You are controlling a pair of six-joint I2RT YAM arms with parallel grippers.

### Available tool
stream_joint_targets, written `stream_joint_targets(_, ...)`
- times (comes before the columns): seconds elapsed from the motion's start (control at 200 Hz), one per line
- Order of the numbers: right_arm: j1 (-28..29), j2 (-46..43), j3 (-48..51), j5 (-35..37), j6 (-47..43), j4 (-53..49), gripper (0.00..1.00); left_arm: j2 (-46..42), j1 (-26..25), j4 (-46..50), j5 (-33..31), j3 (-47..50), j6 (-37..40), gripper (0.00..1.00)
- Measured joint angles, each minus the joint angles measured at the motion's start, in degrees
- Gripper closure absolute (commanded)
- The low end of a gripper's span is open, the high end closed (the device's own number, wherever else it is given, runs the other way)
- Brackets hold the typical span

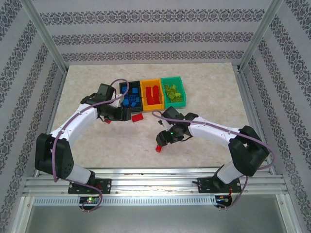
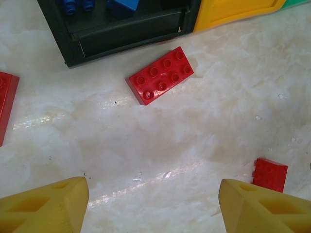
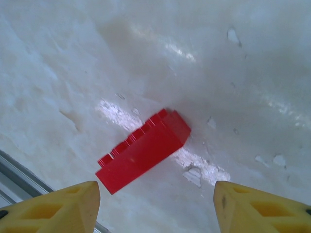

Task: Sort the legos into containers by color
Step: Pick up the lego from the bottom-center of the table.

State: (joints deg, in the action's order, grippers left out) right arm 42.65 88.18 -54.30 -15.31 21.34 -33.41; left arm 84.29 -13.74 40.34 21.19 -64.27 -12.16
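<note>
Three containers stand in a row at the back: a black bin [image 1: 130, 94] with blue legos, an orange-yellow bin [image 1: 151, 93] with red ones, and a green bin [image 1: 174, 91] with lime ones. My left gripper [image 1: 118, 115] [image 2: 153, 204] hangs open just in front of the black bin [image 2: 121, 24]. A red two-by-four lego [image 2: 160, 75] lies flat ahead of its fingertips. My right gripper [image 1: 163, 140] [image 3: 155, 208] is open above the table. A red lego [image 3: 143, 148] [image 1: 158, 148] lies on its side just beyond its fingertips, touching neither one.
One more red lego lies loose near the left gripper, at the left edge [image 2: 6, 104]. The yellow bin's corner [image 2: 233, 9] is at the top right. A metal rail [image 3: 19, 172] borders the table.
</note>
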Motion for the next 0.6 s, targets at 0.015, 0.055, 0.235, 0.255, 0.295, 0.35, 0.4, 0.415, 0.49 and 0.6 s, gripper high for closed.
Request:
stream_joint_targets(0.015,0.09,0.09,0.22,-0.24,0.28,0.15,0.36,0.00,0.00,0.00,0.00,0.00,0.00,0.29)
stream_joint_targets(0.055,0.55,0.59,0.46,-0.66,1.11,0.39,0.36,0.00,0.00,0.00,0.00,0.00,0.00,0.29)
stream_joint_targets(0.235,4.20,6.12,-0.22,-0.57,2.95,3.04,0.36,0.44,0.00,0.00,0.00,0.00,0.00,0.29)
stream_joint_targets(0.255,4.46,6.91,-0.48,-0.57,2.97,3.10,0.36,0.42,0.00,0.00,0.00,0.00,0.00,0.28)
stream_joint_targets(0.295,4.74,8.66,-1.14,-0.37,2.95,3.23,0.37,0.39,0.00,0.00,0.00,0.00,0.00,0.28)
stream_joint_targets(0.35,4.72,10.56,-2.03,0.63,2.93,2.95,0.40,0.39,0.00,0.00,-0.02,0.00,0.00,0.28)
stream_joint_targets(0.4,4.70,10.95,-2.67,0.90,3.10,2.32,0.48,0.39,0.00,0.00,-0.02,0.00,0.02,0.28)
stream_joint_targets(0.415,4.72,11.02,-2.73,0.94,2.82,2.19,0.50,0.39,0.00,0.00,-0.02,0.00,0.00,0.28)
stream_joint_targets(0.49,4.72,11.58,-3.34,2.58,3.04,1.05,0.67,0.39,0.00,0.00,0.00,0.00,0.00,0.28)
stream_joint_targets(0.6,4.72,12.07,-4.76,3.43,2.51,1.40,0.84,0.39,0.00,0.00,-0.02,0.00,0.02,0.28)
